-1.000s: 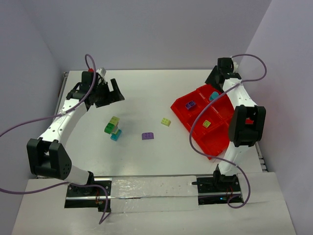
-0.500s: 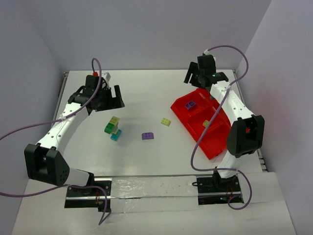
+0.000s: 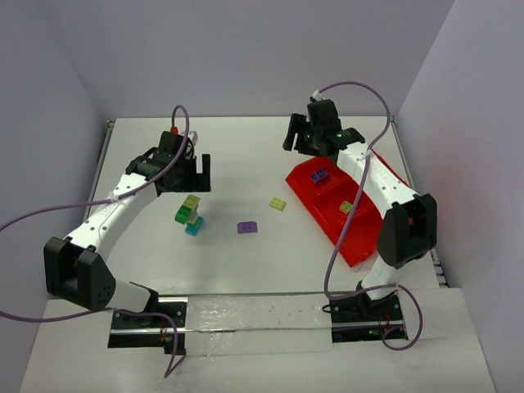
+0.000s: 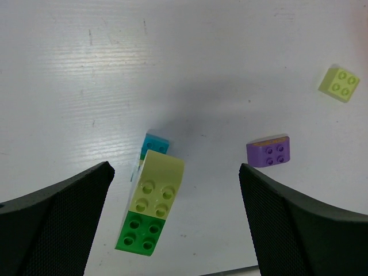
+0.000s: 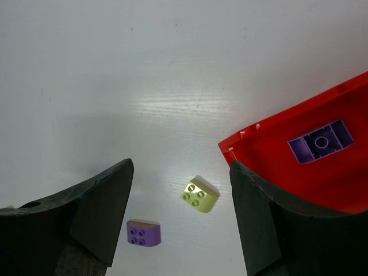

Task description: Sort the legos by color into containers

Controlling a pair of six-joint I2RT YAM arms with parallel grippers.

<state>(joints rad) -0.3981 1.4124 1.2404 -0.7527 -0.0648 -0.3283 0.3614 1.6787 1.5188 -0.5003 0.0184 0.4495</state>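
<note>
The white bench (image 3: 246,270) carries a red tray (image 3: 307,190) at the right, partly beneath the right arm. The left pincer (image 4: 174,169) hangs spread wide and empty above a stack (image 4: 150,207) of green, pale yellow and teal bricks. The right pincer (image 5: 181,167), likewise released and empty, hovers beside the tray's far-left corner. Between stack and tray lie a loose purple brick (image 3: 247,228) and a pale yellow brick (image 3: 278,204), apart. A purple brick in the tray (image 5: 321,141) sits in the corner compartment (hollow underside up); a yellow-green brick (image 3: 345,207) sits in another compartment.
</note>
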